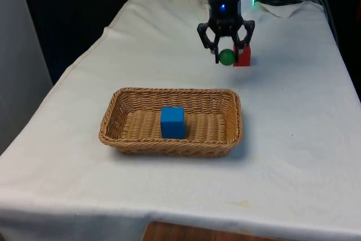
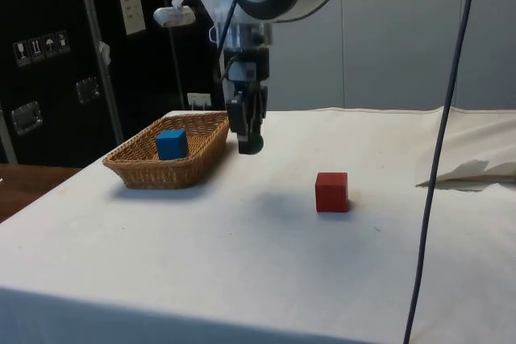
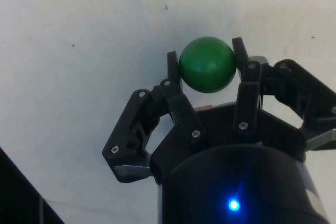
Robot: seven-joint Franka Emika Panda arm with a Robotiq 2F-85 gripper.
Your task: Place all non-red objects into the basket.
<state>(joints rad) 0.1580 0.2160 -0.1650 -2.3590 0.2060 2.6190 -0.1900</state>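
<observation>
My black gripper (image 1: 227,56) is shut on a green ball (image 1: 227,57) and holds it above the cloth, beyond the basket's far side. In the side view the green ball (image 2: 253,143) hangs in the gripper (image 2: 251,142) just past the basket's near corner, off the table. The wrist view has the green ball (image 3: 207,64) pinched between both fingertips of the gripper (image 3: 207,65). A woven wicker basket (image 1: 115,113) holds a blue cube (image 1: 172,122). A red cube (image 1: 243,56) rests on the cloth right behind the ball; from the side the red cube (image 2: 331,192) stands apart from the wicker basket (image 2: 137,167).
White cloth covers the table, with a crumpled fold (image 2: 472,171) at the side view's right. A black cable (image 2: 439,151) hangs down in front of the side camera. A blue cube (image 2: 171,143) sits inside the basket.
</observation>
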